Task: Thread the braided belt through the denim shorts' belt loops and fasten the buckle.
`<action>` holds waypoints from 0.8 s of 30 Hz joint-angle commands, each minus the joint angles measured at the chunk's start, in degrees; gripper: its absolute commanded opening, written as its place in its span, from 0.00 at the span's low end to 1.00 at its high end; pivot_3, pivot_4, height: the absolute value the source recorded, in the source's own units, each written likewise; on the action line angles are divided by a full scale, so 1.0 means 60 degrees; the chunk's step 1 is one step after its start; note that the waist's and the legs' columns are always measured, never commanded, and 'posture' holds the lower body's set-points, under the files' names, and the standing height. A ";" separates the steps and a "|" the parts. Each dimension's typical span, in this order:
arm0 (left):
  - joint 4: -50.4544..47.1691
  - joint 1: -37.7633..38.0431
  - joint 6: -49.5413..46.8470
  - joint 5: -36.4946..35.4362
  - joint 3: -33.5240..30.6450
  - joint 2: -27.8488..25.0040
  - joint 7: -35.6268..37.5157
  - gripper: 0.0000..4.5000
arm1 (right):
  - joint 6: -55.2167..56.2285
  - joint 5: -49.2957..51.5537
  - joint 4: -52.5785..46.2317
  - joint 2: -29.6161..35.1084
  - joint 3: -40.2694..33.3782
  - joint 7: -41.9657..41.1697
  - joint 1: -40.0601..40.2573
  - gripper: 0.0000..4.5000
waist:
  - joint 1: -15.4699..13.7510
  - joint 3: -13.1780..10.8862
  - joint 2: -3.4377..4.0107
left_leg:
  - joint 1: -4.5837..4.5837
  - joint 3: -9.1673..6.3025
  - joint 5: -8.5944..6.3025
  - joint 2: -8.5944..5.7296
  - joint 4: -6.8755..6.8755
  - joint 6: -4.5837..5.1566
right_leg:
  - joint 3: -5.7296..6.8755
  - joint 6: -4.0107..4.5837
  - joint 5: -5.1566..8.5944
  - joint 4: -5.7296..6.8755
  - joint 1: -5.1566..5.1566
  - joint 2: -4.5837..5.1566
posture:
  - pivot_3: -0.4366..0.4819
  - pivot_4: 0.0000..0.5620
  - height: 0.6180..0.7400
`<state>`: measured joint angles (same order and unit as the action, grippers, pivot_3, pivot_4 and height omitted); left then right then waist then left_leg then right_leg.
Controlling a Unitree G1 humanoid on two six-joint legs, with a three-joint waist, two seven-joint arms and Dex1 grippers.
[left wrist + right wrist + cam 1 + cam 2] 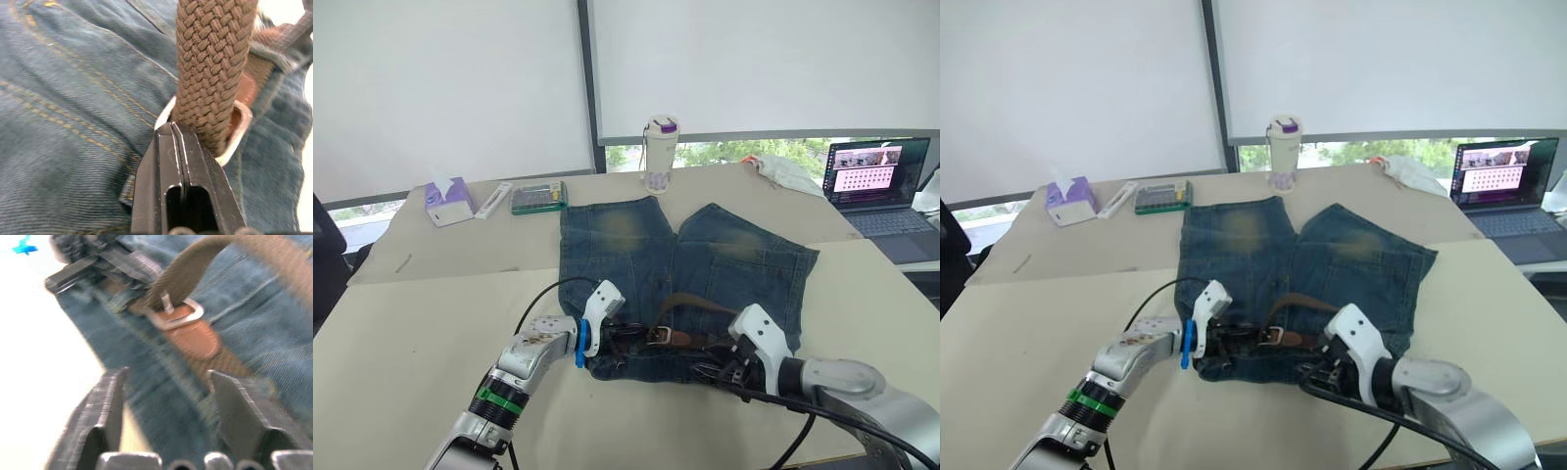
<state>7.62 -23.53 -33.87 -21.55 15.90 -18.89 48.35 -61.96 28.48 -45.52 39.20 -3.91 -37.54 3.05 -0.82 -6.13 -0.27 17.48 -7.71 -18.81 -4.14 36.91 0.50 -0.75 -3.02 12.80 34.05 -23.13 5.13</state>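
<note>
Your shorts (685,264) lie on a big pale table (421,333).
Left gripper (177,128) pinches the belt (210,73) (at its buckle (234,134)); right gripper (166,387) gapes open over the shorts.

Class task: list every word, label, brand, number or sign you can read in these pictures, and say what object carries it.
None can be read.
Laptop: its screen shows pink windows, text too small to read.
Purple tissue box: print too small to read.
Green box and white tube: markings too small to read.
Bottle, denim shorts, braided belt: no lettering visible.
</note>
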 commanded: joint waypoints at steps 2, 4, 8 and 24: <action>0.0603 0.0366 -0.0960 -0.0286 -0.0454 0.0129 -0.0117 0.00 | 0.0387 0.0032 -0.0141 -0.0084 -0.0543 0.0382 0.0147 0.19 | 0.0043 -0.0013 0.0019 | 0.0000 0.0007 0.0000 0.0001 0.0000 -0.0001 | -0.0003 -0.0001 0.0001 0.0001 0.0000 0.0000 | 0.48 0.27 1.00; 0.0543 0.0379 -0.0981 -0.0197 -0.0444 0.0043 0.0006 0.00 | 0.0510 -0.0010 -0.0086 -0.0143 -0.0489 0.0518 0.0068 0.05 | 0.0052 -0.0016 0.0023 | 0.0000 0.0009 0.0007 0.0001 0.0000 -0.0013 | -0.0003 -0.0003 0.0001 0.0001 -0.0003 -0.0004 | 0.48 0.27 1.00; 0.0487 0.0379 -0.0882 -0.0042 -0.0414 -0.0066 0.0089 0.00 | 0.0686 0.0264 -0.0135 -0.0254 -0.0603 0.0546 0.0024 0.01 | 0.0066 -0.0022 0.0030 | -0.0001 0.0012 0.0022 0.0002 -0.0002 -0.0041 | -0.0004 -0.0003 0.0002 0.0000 -0.0003 -0.0007 | 0.48 0.27 1.00; -0.1247 0.1264 -0.0311 -0.0032 -0.0695 -0.0560 0.0088 0.00 | 0.2899 -0.2533 -0.0290 0.2087 -0.0404 0.1090 -0.0277 0.49 | 0.0251 -0.0117 0.0057 | -0.0003 0.0044 0.0021 0.0013 -0.0009 -0.0042 | -0.0022 -0.0022 0.0014 -0.0002 -0.0004 -0.0011 | 0.48 0.27 1.00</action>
<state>0.03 -17.70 -35.84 -23.24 10.93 -20.94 48.63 -47.15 16.22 -47.31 50.61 -7.99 -31.98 2.59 0.68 -6.83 0.07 17.47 -7.45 -18.64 -4.06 36.84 0.17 -0.89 -3.15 12.88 34.04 -23.16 5.04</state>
